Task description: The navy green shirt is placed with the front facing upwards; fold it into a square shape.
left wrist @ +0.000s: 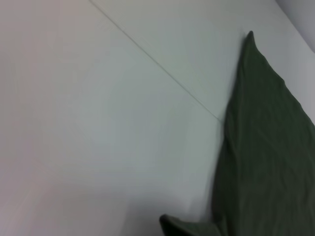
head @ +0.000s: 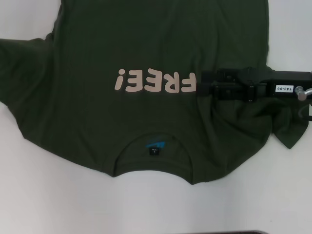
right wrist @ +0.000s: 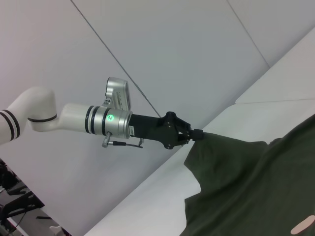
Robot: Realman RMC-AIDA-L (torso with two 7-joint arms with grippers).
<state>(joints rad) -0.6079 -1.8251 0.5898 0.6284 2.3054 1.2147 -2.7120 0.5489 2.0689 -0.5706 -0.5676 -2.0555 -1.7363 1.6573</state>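
The navy green shirt lies front up on the white table, its pale "FREE!" lettering upside down to me and the collar with its blue label nearest. My right gripper is low over the shirt just right of the lettering, with bunched cloth and a crumpled sleeve under it. In the right wrist view my left gripper is shut on the tip of the shirt's left sleeve, lifted off the table. The left wrist view shows a stretched strip of green cloth.
White table surface surrounds the shirt, with a thin seam line running across it. A white wall stands behind the left arm. A dark edge shows at the table's near side.
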